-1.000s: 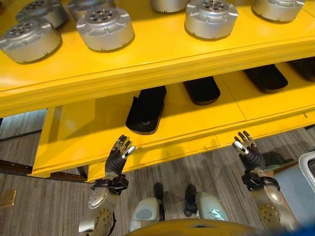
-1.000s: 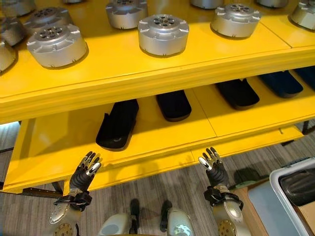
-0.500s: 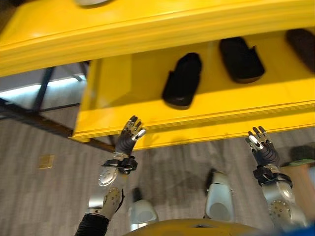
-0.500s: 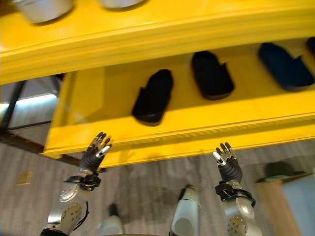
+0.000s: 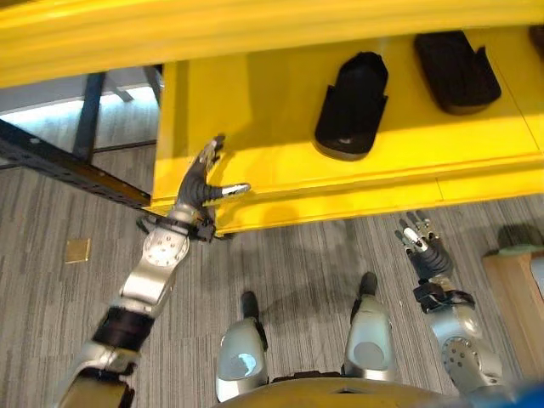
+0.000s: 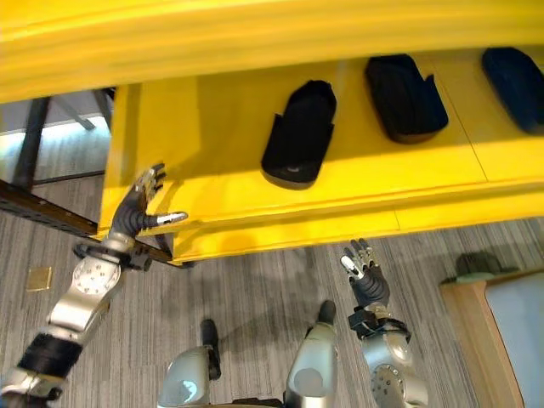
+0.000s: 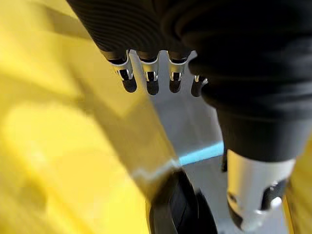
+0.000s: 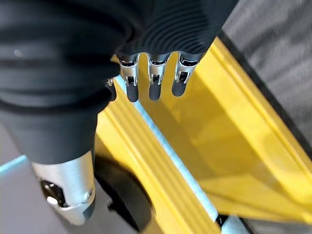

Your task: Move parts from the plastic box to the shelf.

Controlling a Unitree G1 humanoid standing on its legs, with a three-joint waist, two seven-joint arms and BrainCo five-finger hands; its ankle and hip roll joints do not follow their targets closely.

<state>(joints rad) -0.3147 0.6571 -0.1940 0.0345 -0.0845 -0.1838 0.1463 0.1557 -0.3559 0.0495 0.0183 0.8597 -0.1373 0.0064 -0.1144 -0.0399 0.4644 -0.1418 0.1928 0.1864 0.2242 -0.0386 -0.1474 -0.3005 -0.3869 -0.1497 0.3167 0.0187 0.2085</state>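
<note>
Left hand point(image 5: 201, 183) spread wide at the shelf's point(image 5: 255, 127) front left corner; right hand point(image 5: 425, 249) wide, empty, below its front edge.

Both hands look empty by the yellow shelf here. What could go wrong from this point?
1. The left hand, open with thumb spread, reaches over the lower shelf's front lip near its end; it may clip that edge.
2. The right hand, open, hangs low over the floor, carrying no part, so this reach may place nothing.

grey striped carpet floor point(image 5: 51, 212), small brass floor plate point(image 5: 76, 249)
</note>
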